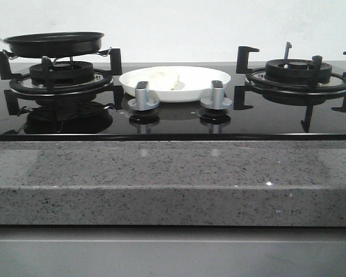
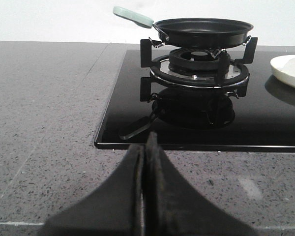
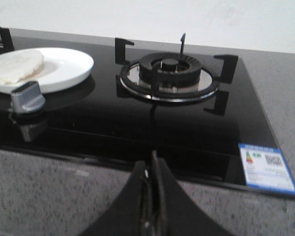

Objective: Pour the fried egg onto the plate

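Egg first: the small flat pale cream-white fried egg (image 1: 163,77) lies on the wide shallow glossy white round plate (image 1: 202,91), toward its left half, with the plate sitting on the black glass hob (image 1: 265,124) between the two burners and just behind the two silver control knobs (image 1: 143,96). We cannot make out a yolk clearly from any view. We judge the egg to be light, thin and floppy, probably a little greasy, so it would slide rather than lift, and pinching it would tear or fold it. It is better moved by tilting whatever carries it.

To the far left, the black round frying pan (image 1: 55,44) with a pale green handle (image 2: 132,15) rests on the left burner grate (image 1: 60,78), and we see nothing in it. The handle is the place to take hold: stiff, long, and clear of the pan's rim. By our reading the pour looks already done.

Our left tool (image 2: 144,147) is closed with its fingers pressed together and nothing between them, hovering over the grey speckled stone tabletop (image 1: 173,179) near the hob's left corner. Our right tool (image 3: 154,169) is likewise closed and empty, over the near edge facing the right burner (image 3: 169,73).
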Controlling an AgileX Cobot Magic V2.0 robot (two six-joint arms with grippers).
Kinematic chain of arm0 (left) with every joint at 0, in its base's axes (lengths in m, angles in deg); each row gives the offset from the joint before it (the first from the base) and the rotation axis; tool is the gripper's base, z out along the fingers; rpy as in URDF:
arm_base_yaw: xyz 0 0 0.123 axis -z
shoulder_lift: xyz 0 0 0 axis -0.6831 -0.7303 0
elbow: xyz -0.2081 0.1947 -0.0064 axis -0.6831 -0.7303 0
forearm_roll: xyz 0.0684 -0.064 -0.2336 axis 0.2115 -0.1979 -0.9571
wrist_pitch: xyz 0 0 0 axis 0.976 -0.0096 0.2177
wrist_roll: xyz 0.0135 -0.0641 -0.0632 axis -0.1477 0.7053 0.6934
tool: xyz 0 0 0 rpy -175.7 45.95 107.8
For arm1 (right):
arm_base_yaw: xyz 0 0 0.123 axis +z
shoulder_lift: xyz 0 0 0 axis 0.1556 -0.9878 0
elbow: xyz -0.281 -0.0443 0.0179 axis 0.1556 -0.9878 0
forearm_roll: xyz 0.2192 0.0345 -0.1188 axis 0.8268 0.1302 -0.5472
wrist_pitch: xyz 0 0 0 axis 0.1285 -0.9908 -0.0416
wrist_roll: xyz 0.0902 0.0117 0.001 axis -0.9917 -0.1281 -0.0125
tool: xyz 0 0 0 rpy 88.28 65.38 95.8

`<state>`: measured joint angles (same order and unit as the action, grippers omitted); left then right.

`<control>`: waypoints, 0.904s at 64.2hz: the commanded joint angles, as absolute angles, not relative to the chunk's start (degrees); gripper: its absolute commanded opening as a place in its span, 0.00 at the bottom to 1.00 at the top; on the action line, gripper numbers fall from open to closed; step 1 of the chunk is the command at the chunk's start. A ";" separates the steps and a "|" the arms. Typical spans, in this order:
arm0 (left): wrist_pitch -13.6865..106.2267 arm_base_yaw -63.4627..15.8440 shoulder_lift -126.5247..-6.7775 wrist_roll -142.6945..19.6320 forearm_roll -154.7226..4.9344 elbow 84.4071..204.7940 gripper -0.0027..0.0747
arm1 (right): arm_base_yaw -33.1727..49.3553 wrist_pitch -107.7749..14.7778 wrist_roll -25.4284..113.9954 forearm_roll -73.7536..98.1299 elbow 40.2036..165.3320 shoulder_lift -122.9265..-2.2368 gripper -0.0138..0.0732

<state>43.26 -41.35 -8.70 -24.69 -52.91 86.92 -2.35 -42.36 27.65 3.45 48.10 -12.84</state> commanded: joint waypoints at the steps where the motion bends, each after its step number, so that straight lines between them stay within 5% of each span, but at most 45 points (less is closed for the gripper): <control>1: 38.27 -41.43 -7.65 -24.04 -53.43 86.51 0.01 | -2.69 -36.87 26.93 2.14 45.80 -9.72 0.08; 58: 38.27 -41.43 -7.76 -24.04 -53.43 86.51 0.01 | -5.28 -37.45 26.93 2.20 41.05 -2.49 0.08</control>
